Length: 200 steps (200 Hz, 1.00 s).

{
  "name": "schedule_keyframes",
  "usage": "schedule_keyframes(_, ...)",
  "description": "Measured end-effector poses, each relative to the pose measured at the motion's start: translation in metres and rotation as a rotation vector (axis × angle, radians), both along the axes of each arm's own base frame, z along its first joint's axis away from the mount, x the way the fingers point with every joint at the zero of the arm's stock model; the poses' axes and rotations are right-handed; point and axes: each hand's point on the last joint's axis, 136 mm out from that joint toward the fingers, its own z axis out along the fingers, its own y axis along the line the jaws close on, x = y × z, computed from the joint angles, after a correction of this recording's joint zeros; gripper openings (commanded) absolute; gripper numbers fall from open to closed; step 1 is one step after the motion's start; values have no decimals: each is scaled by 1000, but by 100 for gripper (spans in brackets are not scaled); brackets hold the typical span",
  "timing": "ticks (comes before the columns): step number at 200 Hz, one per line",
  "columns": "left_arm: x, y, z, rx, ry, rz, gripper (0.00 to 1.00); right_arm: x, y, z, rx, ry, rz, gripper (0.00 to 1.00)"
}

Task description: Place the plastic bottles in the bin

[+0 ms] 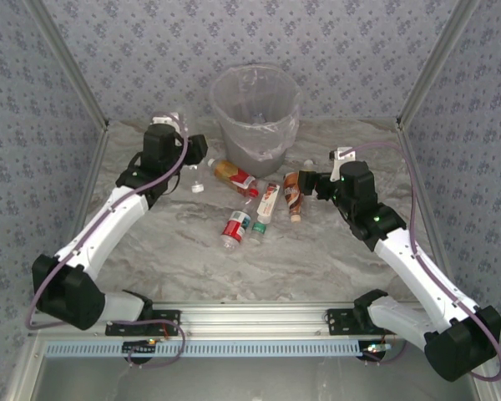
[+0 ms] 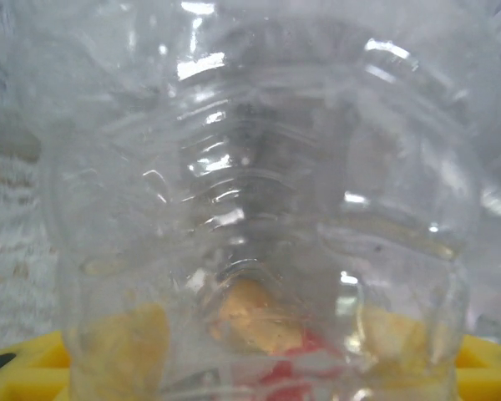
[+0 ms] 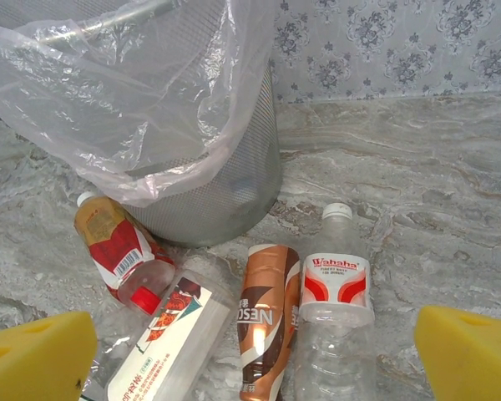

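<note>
On the left, our left hand (image 1: 172,128) sits by the far-left corner of the counter (image 1: 317,259), and we judge it closed on a clear bottle (image 2: 250,209) that presses up against the wrist camera between the yellow pads (image 2: 21,368). To do this step well, we should raise the bottle above the rim of the bin (image 1: 255,117), carry it rightward until it is over the opening, and only then let go, so that it does not snag the loose bag. Near the bin's foot lie the orange-labelled bottle (image 1: 234,175), the white-labelled bottle (image 1: 267,202) and the brown bottle (image 3: 263,322). The right hand (image 3: 255,359) hangs above them, spread wide and holding nothing.

Some things are hard to read. The held bottle hides where the pads grip it, and its cap is visible only in the top view. The bag blurs the inside of the bin. The Wahaha bottle (image 3: 336,288) runs off the bottom edge of the right wrist view.
</note>
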Motion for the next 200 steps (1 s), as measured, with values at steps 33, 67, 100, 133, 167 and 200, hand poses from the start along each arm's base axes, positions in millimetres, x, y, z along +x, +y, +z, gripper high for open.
schedule_keyframes(33,3,-12,31,-35,-112,-28,59,0,0,1,2,-2,2,100)
schedule_keyframes(67,4,-25,52,-70,-187,-69,57,-1,2,3,6,-6,8,100)
schedule_keyframes(100,10,-42,81,-102,-262,-111,56,-2,3,5,12,-9,18,100)
schedule_keyframes(133,20,-64,112,-123,-330,-169,56,-3,4,7,14,-14,23,100)
schedule_keyframes(167,30,-83,129,-121,-367,-215,56,-6,3,8,13,-12,23,100)
schedule_keyframes(200,39,-97,140,-103,-399,-252,56,-9,2,9,12,-11,24,100)
